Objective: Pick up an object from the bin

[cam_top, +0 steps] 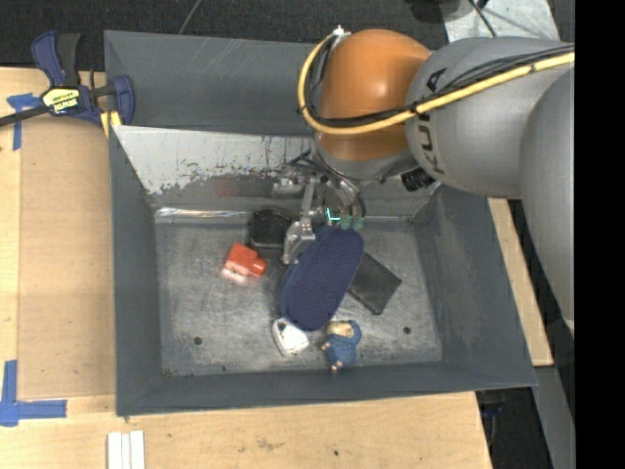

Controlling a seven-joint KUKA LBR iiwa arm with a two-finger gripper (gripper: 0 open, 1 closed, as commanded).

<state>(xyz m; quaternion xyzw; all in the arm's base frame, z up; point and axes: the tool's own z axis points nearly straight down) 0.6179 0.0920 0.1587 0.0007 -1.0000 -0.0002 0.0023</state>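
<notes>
1. Six loose things lie on the floor of the grey metal bin (132, 291), gathered about its middle and towards its right.
2. One robot arm (488, 115), with a rounded orange cover at its wrist, reaches in from the right. Its gripper (317, 225) hangs near the back wall, right over the upper end of a dark blue oval fabric pouch (320, 279).
3. Whether the gripper is spread or pressed together cannot be told. Its metal parts crowd over the top of the pouch and hide where the two meet.
4. That pouch lies aslant in the middle of the bin, its upper end towards the back right and its lower end towards the front.
5. A black rounded lump (266, 229) sits just left of the gripper, near the back wall. A small orange-red block (244, 262) lies in front of it, apart from the pouch.
6. A flat dark grey square pad (378, 283) lies against the right edge of the pouch.
7. A small white piece (290, 338) rests just beside the lower end of the pouch. A small blue and tan figure (340, 340) lies to its right, near the front wall.
</notes>
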